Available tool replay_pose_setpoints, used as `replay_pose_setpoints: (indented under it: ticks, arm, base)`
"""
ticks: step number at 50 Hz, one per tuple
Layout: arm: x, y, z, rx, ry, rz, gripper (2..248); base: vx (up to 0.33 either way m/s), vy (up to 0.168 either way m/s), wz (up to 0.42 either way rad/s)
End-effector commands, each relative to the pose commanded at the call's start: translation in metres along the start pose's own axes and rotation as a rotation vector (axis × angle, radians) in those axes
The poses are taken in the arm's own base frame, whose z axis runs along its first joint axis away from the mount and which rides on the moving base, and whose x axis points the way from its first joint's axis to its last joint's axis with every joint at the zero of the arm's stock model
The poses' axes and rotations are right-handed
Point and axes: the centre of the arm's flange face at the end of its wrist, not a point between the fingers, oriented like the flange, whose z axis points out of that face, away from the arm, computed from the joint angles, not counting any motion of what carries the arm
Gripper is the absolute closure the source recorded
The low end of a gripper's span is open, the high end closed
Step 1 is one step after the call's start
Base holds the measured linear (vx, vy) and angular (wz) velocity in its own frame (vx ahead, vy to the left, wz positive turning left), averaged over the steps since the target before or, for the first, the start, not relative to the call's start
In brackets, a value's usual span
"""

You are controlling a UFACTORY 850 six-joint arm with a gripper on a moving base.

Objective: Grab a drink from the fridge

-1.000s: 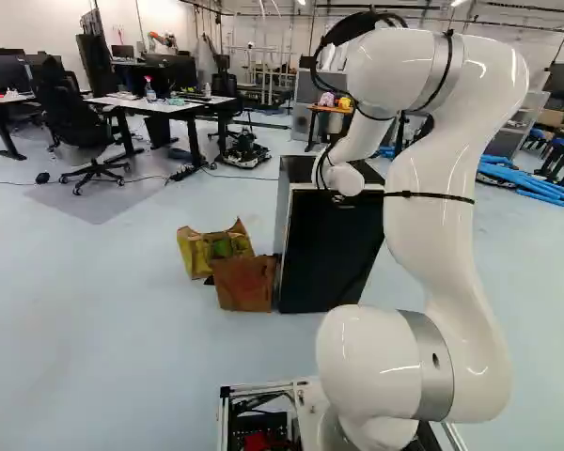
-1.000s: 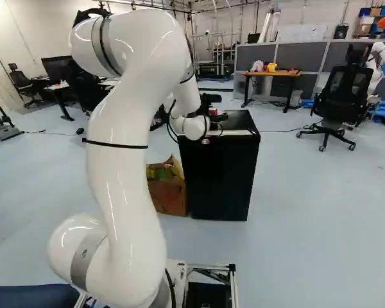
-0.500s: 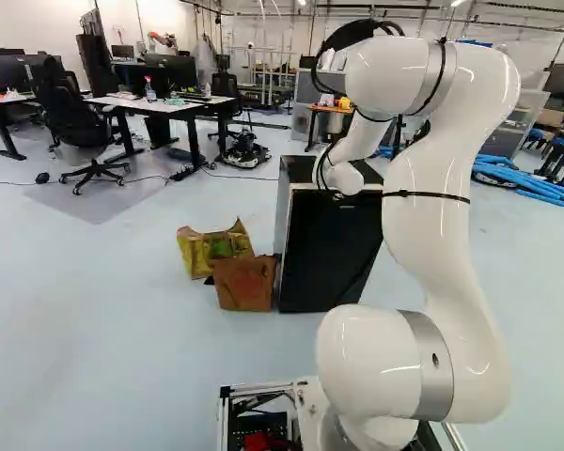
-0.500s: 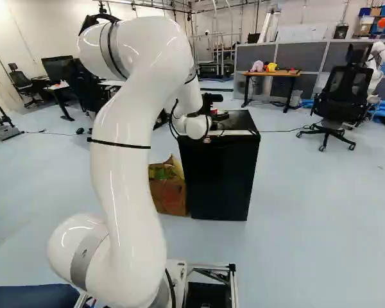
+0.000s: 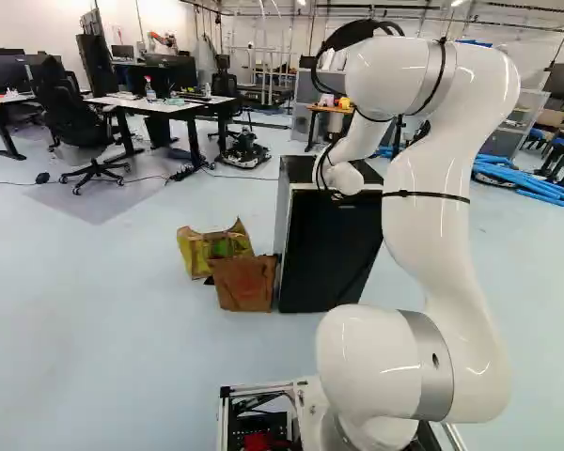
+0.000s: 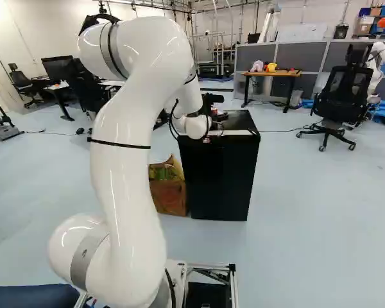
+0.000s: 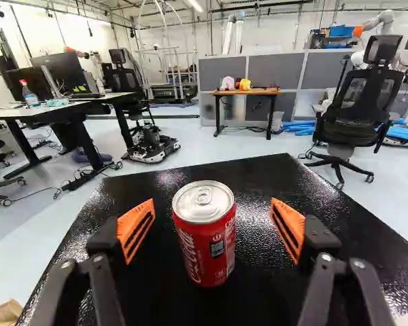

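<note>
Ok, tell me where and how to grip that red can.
The can is probably best squeezed at mid-height by its round side wall, from the arm's side, level, an orange pad on either side: it stands upright on the fridge, between the open fingers.

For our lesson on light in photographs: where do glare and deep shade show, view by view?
Wrist view: speckled glare on the fridge top, and a sheen on the lid of the red can. Left base view: small bright highlights on the glossy arm. Right base view: pale streaks along the arm; the fridge front is too dark for much detail.
</note>
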Motion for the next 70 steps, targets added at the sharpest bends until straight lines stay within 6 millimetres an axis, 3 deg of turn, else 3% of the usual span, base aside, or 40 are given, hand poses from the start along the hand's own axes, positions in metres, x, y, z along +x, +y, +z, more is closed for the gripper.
replay_pose_setpoints:
  ticks: [3, 4, 8, 9, 13, 14, 19, 20, 70]
  arm:
    - [0.0, 0.0, 0.0, 0.0, 0.0, 0.0, 20]
    - [0.0, 0.0, 0.0, 0.0, 0.0, 0.0, 59]
    - [0.0, 0.0, 0.0, 0.0, 0.0, 0.0, 59]
    - [0.0, 0.0, 0.0, 0.0, 0.0, 0.0, 97]
    - [0.0, 0.0, 0.0, 0.0, 0.0, 0.0, 97]
    - [0.0, 0.0, 0.0, 0.0, 0.0, 0.0, 135]
    - [0.0, 0.0, 0.0, 0.0, 0.0, 0.0, 135]
    - [0.0, 0.0, 0.0, 0.0, 0.0, 0.0, 150]
    - [0.038, -0.002, -0.007, 0.002, 0.06, -0.001, 150]
  base:
    - [0.0, 0.0, 0.0]
    - [0.0, 0.0, 0.0]
    - [0.0, 0.0, 0.0]
    - [0.0, 0.0, 0.0]
    - [0.0, 0.0, 0.0]
    - [0.0, 0.0, 0.0]
    - [0.0, 0.0, 0.0]
    - [0.0, 0.0, 0.0]
    - [0.0, 0.0, 0.0]
